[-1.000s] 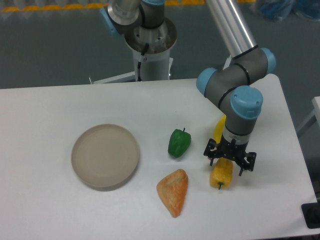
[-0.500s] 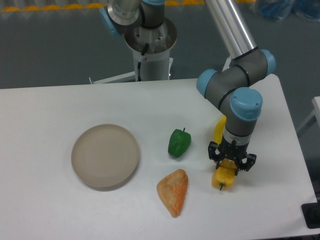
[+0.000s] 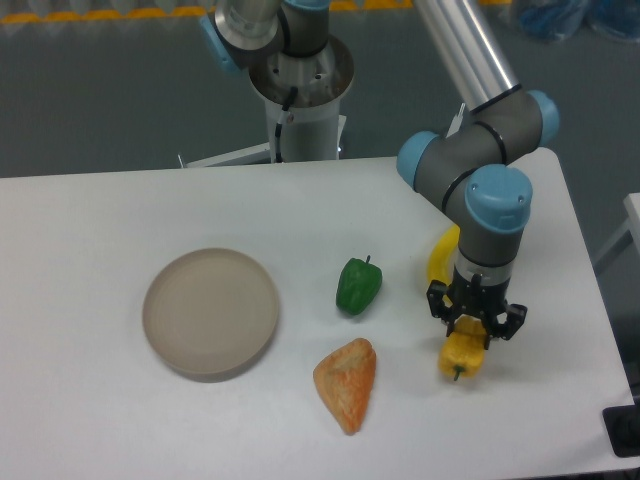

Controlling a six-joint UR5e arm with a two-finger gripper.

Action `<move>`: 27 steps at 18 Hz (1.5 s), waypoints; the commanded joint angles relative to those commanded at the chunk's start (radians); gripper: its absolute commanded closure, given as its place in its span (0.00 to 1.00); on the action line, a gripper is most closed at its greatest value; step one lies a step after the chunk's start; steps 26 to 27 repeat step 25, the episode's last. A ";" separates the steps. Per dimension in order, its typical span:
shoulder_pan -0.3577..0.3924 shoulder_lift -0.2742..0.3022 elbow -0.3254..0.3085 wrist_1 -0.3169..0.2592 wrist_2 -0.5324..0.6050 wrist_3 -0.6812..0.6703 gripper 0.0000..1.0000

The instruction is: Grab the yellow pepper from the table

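Observation:
The yellow pepper (image 3: 462, 358) is at the right side of the white table (image 3: 100, 220), its dark stem pointing toward the front edge. My gripper (image 3: 476, 326) comes down at a slight tilt onto the pepper's upper end and is shut on it, the black fingers pressing both sides. Whether the pepper touches the tabletop I cannot tell. The wrist hides the pepper's top.
A slim curved yellow piece (image 3: 441, 257) lies just behind the gripper, partly hidden by the arm. A green pepper (image 3: 358, 285) sits left of it, an orange wedge-shaped piece (image 3: 347, 382) lies in front, and a round beige plate (image 3: 210, 312) is further left. The table's right edge is close.
The fingers went from spread wide to closed on the yellow pepper. Gripper and pepper have then shifted a little to the right together.

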 joint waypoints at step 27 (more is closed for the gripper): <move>0.011 0.091 0.019 -0.069 0.058 0.114 0.69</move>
